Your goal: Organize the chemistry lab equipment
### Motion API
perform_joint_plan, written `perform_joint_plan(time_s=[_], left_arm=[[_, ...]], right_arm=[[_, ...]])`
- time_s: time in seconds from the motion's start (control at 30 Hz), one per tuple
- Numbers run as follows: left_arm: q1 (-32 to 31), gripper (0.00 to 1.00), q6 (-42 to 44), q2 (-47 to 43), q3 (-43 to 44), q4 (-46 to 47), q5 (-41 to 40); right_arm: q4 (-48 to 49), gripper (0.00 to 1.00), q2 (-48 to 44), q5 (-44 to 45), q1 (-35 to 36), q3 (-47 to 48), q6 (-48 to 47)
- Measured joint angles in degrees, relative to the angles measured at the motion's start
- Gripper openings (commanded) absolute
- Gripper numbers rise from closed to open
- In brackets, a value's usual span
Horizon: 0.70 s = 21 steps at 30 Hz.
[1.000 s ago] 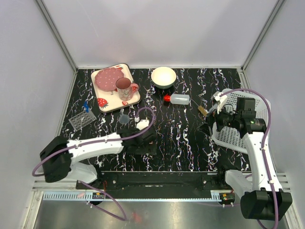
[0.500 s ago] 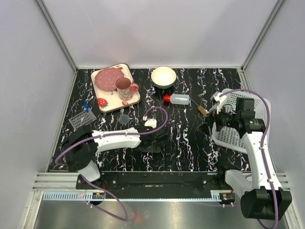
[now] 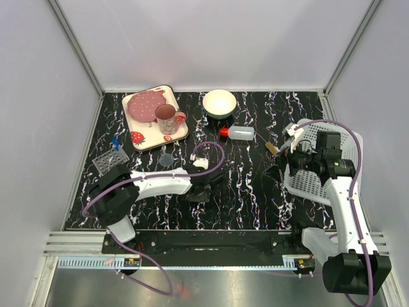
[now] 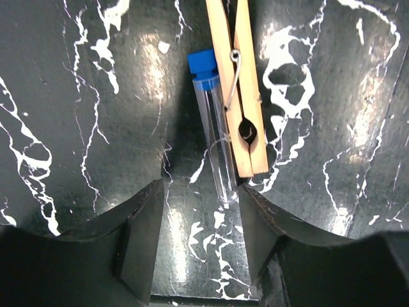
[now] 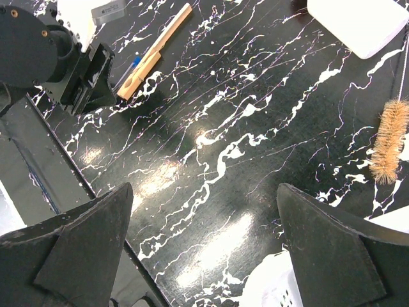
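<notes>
- Straddling the blue-capped clear tube [image 4: 213, 128], lower centre, left claw [image 4: 200, 192] half-open, gripping nothing.
- Likely light, slick, fragile: pinch mid-barrel, avoiding wooden clamp [image 4: 251, 160].
- Right claw [image 5: 203, 192] wide, empty.

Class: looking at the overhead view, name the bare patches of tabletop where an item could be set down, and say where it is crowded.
Bare: the middle strip between the left gripper and the right gripper; the back right corner, between the white bowl and the white basket. Crowded: back left, with strawberry-print tray, grid rack and tiny cup.
</notes>
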Motion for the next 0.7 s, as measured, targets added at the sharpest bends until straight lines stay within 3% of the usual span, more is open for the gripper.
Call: perform_joint_plan(time_s=[0.27,0.53,0.7], left_arm=[[2.7,0.5,2.2,0.9,0.2,1.5,0.5],[4.7,0.23,3.6,1.2,0.1,4.4,2.0],[5.5,0.12,3.9,0.7,-0.7,5.8,2.4]], right_arm=[[0.0,1.0,0.0,0.0,0.0,0.0,0.0],[0.0,1.0,0.0,0.0,0.0,0.0,0.0],[0.0,1.0,0.6,-0.2,0.0,0.0,0.0]])
